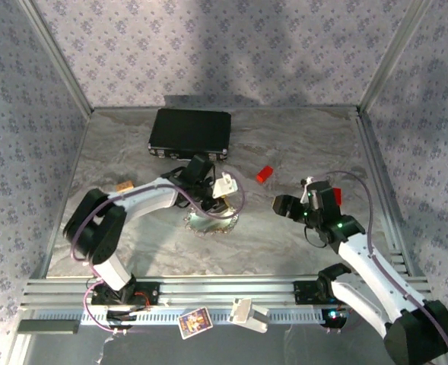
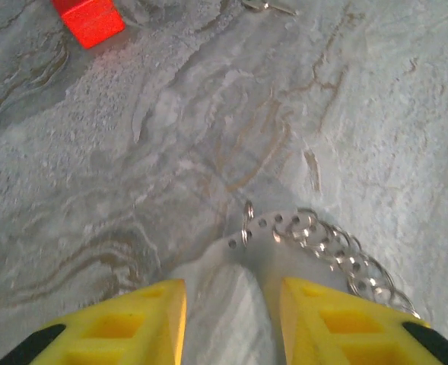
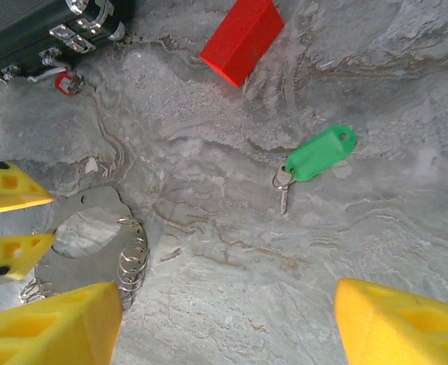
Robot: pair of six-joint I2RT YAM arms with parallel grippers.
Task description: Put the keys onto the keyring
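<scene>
The left tool (image 2: 233, 308) straddles the keyring (image 2: 281, 247) at lower centre, though a grip cannot be told. The right tool (image 3: 231, 327) gapes wide, released, with the green key (image 3: 320, 154) right of centre.

Shiny metal keyring (image 2: 322, 239), glossy plastic green key (image 3: 322, 152), matt marbled tbl (image 3: 376, 251)

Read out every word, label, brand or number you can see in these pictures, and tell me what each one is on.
No text here can be read.
Card at the near edge: printed face, too small to read.
Green key: no lettering visible on its plastic head.
Black case: no lettering visible.
Red block: plain, no lettering visible.
</scene>
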